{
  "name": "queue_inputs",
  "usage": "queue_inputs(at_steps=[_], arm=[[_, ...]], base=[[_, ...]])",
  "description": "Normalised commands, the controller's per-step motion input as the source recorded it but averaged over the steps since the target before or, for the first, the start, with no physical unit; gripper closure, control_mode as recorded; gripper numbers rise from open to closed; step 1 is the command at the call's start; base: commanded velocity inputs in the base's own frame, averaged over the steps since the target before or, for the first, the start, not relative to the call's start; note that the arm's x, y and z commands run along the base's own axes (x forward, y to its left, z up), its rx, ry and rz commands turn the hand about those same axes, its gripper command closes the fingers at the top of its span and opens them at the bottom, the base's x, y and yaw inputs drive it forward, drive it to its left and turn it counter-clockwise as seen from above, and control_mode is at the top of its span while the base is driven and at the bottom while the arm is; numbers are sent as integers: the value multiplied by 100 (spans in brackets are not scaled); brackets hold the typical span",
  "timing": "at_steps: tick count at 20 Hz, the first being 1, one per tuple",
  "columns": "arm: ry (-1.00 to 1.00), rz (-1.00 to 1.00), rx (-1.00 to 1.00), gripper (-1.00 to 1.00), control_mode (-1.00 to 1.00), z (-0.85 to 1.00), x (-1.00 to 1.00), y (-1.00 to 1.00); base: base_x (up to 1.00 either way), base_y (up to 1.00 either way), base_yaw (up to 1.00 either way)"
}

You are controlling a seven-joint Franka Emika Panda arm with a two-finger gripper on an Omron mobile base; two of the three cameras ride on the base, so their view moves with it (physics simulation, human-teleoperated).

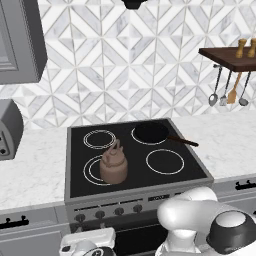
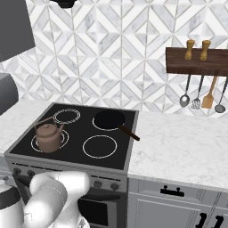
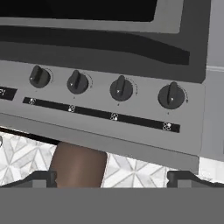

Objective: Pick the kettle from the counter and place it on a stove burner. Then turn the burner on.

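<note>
L edge, left base view: grey appliance (image 1: 9, 129) sits on the marbled tabletop (image 1: 35, 170), under a grey wall cabinet (image 1: 20, 40). Next right, the black glass cooktop (image 1: 135, 172) w/ 4 ringed circles. Kettle (image 1: 113, 164) stands upright on the front-L circle, the stove burner (image 1: 93, 170), double white ring showing around its base; in right base view the kettle (image 2: 48, 136) sits on the same burner (image 2: 63, 139), spout side toward the R. Back-L is a smaller double-ringed circle (image 1: 99, 139). Back-R circle carries the black frying pan (image 1: 151, 132), handle pointing R and slightly toward the front. Front-R is a single-ringed circle (image 1: 165, 161), bare.

Below the glass, the stove front has a row of knobs (image 1: 100, 214). In the hand view there are 4 dark knobs on the grey panel: knob 1 (image 3: 39, 76), knob 2 (image 3: 77, 82), knob 3 (image 3: 120, 88), knob 4 (image 3: 171, 95), w/ a black label strip (image 3: 100, 113) by them. View is rolled, so kettle's brown body (image 3: 78, 166) shows past the panel edge.

Gripper (image 3: 112, 178): fingers spread as wide as they go, tips at both sides of the hand view, nothing between them, not touching any knob.

Far R: wood shelf (image 2: 196, 61) w/ 2 shakers, 4 utensils (image 2: 202, 95) hanging below, over more tabletop (image 2: 178, 147).
</note>
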Motion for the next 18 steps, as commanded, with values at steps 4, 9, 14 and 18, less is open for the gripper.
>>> queue_inputs(at_steps=[4,9,14,18], arm=[[-14,0,0,-100,-100,-16,30,0],[-7,0,0,-100,-100,-13,29,0],[-7,0,-2,-100,-100,-24,22,0],[-10,0,-1,-100,-100,-19,30,0]], base=[[0,0,0],[0,0,0],[0,0,0],[0,0,0]])
